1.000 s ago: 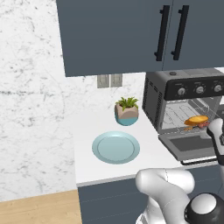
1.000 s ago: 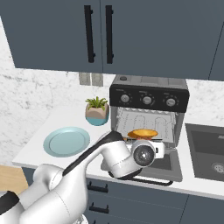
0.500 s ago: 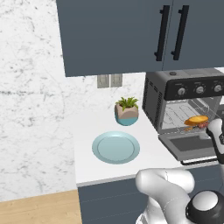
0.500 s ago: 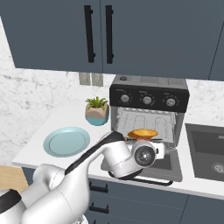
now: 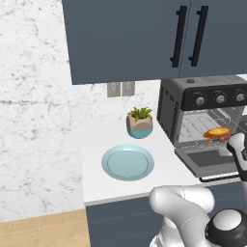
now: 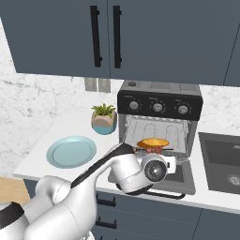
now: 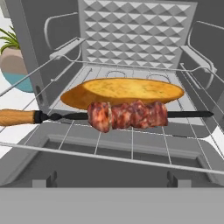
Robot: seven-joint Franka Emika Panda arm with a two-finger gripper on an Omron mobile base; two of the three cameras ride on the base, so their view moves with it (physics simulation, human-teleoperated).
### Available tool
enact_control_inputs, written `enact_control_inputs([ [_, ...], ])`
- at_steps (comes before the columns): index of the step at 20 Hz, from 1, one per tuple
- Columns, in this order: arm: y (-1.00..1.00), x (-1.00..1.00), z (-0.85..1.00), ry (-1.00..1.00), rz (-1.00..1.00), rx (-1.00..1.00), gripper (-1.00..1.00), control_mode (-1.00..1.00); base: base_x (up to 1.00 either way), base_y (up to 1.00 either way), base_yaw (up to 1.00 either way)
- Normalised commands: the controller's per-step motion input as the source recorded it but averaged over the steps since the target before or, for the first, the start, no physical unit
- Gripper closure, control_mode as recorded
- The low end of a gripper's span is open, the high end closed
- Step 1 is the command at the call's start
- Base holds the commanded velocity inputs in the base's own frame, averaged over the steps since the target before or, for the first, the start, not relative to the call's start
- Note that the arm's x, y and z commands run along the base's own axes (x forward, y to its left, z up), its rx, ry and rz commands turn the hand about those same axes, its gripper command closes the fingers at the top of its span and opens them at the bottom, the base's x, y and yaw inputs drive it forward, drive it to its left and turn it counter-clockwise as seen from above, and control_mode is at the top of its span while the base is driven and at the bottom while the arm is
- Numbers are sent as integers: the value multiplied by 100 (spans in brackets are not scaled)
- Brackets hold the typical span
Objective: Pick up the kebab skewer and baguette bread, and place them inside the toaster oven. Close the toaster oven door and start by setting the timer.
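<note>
Two foods on the toaster oven (image 6: 159,105) wire rack: crusty golden baguette bread (image 7: 122,91), chunky glistening kebab skewer (image 7: 127,115) with wooden handle. My jaws wide open, holding nothing.

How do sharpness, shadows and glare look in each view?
Hand view: crisp, evenly lit, baguette bread and kebab skewer sharp, no glare. Left base view: flat light, faint shadow by the plate. Right base view: toaster oven clear, arm blocks its door.

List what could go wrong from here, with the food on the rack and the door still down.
1. The kebab skewer lies at the rack's front with its wooden handle sticking out sideways; the toaster oven door might catch it on closing.
2. The baguette bread touches the skewer, so a knock could shift both.
</note>
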Motion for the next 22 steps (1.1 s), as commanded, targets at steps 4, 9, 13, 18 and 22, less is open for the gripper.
enact_control_inputs([
  [4, 0, 3, 0, 0, 0, 3, -100, -100, 0, 0, 0],
  [9, 0, 2, 0, 0, 0, 4, -100, -100, 0, 0, 0],
  [13, 0, 6, 0, 0, 0, 2, -100, -100, 0, 0, 0],
  [18, 0, 7, 0, 0, 0, 1, -100, -100, 0, 0, 0],
  [22, 0, 6, 0, 0, 0, 0, -100, -100, 0, 0, 0],
])
